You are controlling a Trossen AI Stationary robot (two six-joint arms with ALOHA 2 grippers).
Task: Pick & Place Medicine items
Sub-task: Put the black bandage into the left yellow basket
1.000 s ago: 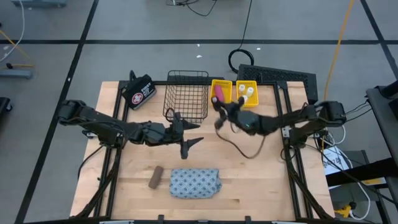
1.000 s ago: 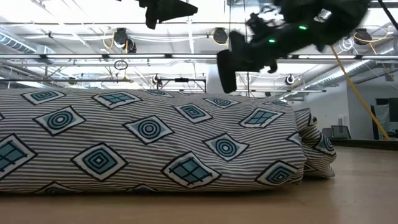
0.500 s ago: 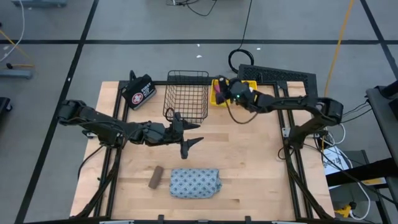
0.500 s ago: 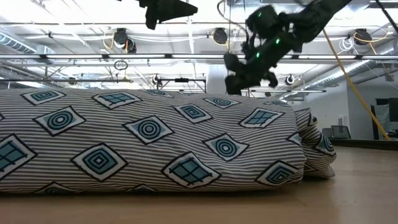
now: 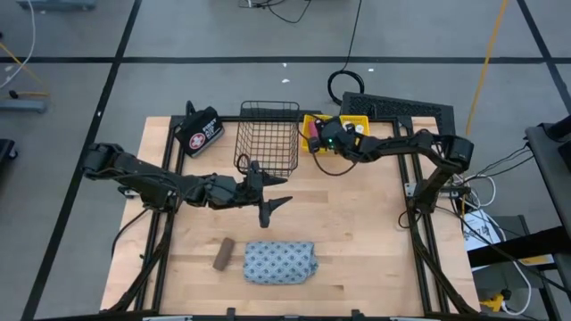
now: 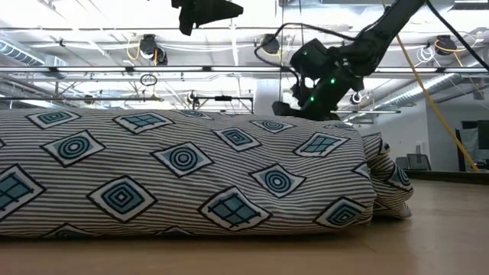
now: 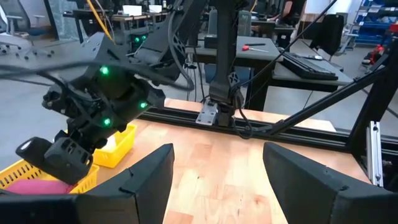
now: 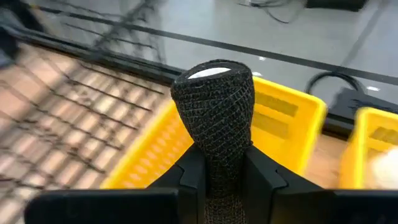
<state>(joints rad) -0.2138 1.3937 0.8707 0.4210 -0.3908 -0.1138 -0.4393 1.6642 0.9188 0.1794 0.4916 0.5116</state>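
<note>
My right gripper (image 8: 225, 169) is shut on a black mesh-wrapped roll (image 8: 214, 106). It hovers over the left yellow bin (image 5: 315, 119) at the table's far edge, and also shows in the left wrist view (image 7: 62, 152). A pink roll (image 5: 312, 134) lies in that bin, and white bottles (image 5: 357, 132) sit in the right yellow bin. The brown bar (image 5: 223, 254) and the blue-grey patterned pouch (image 5: 280, 263) lie flat near the table's near edge. My left gripper (image 5: 272, 207) hangs open over the table's middle and touches nothing. My right gripper pinches the black roll between its two fingers (image 8: 261, 171) at the roll's lower part (image 8: 217, 155). The rest of the roll sticks out past the fingertips, ending in a white-cored end (image 8: 211, 73). The gripper comes from the table's right, and the roll is lifted clear above the yellow bin.
A wire basket (image 5: 268, 135) stands left of the yellow bins. A black bag with a red-and-white emblem (image 5: 201, 132) lies at the far left corner. In the low view the pouch (image 6: 183, 176) fills the foreground. Bare wood lies between the arms and on the right side.
My right gripper has carried the black roll from above the table's middle toward the far edge, and it now sits over the left yellow bin beside the wire basket. Its arm has stretched out along the far side.
</note>
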